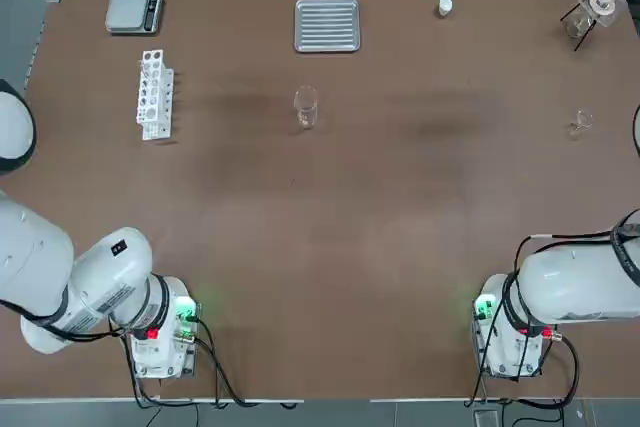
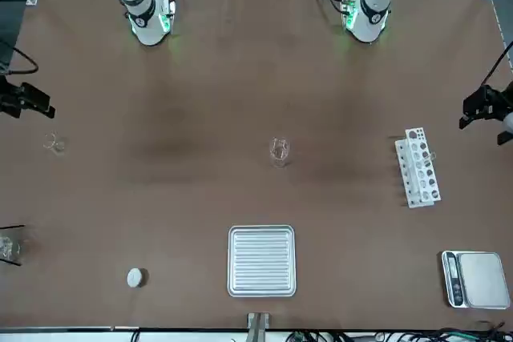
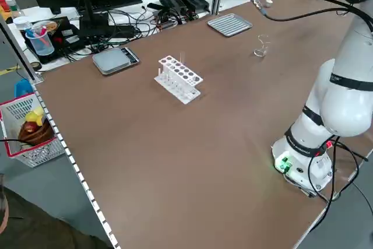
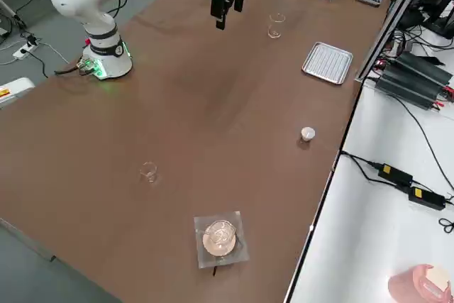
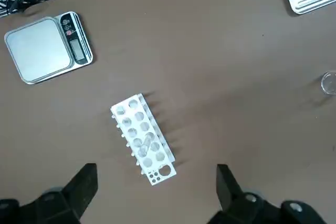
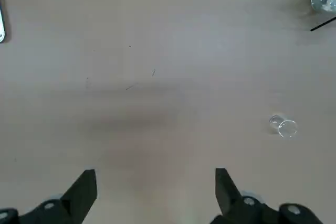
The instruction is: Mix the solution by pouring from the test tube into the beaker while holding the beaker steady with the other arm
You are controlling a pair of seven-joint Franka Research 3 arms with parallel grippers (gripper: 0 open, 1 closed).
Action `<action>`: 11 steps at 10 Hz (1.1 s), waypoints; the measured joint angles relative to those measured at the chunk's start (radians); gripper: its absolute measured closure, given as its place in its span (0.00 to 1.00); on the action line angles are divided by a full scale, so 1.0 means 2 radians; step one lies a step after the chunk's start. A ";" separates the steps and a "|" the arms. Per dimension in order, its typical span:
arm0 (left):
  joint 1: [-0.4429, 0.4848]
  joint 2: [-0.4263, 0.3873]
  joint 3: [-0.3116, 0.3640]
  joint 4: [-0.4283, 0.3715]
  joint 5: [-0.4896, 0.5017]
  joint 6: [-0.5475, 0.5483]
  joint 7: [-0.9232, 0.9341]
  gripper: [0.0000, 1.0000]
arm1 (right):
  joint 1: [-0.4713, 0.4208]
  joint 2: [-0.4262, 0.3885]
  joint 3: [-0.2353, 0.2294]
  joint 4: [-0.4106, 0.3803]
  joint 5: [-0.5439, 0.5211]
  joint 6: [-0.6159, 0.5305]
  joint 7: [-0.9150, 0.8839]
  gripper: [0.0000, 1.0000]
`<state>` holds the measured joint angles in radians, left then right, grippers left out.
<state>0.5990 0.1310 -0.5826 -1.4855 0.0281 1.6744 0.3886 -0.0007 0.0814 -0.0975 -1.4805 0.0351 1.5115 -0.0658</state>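
The beaker (image 1: 305, 107) is a small clear glass standing upright and alone mid-table, a little toward the far side; it also shows as the beaker (image 2: 279, 151) and the beaker (image 5: 329, 83). A white test tube rack (image 1: 154, 94) lies to its left, and a clear test tube (image 5: 149, 140) seems to stand in it. My left gripper (image 5: 156, 182) hovers high above the rack, open and holding nothing. My right gripper (image 6: 156, 184) hangs open over the bare right half of the table, far from the beaker.
A ribbed metal tray (image 1: 327, 25), a small scale (image 1: 134, 11) and a white cap (image 1: 445, 7) lie along the far edge. A flask on a stand (image 1: 600, 2) and a tiny glass piece (image 1: 580, 125) sit at the far right.
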 joint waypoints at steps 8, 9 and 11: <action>-0.150 -0.006 0.127 0.027 0.000 -0.031 -0.078 0.00 | 0.000 0.000 0.000 -0.002 0.000 0.000 0.000 0.00; -0.159 -0.006 0.137 0.028 0.000 -0.033 -0.089 0.00 | 0.000 0.000 0.000 -0.002 0.000 0.000 0.000 0.00; -0.209 -0.009 0.183 0.031 0.000 -0.034 -0.116 0.00 | 0.000 0.000 0.000 -0.003 0.000 0.000 0.000 0.00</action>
<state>0.1809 0.1120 -0.2175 -1.4244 0.0281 1.6059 0.1558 -0.0007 0.0804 -0.0975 -1.4857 0.0347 1.5115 -0.0658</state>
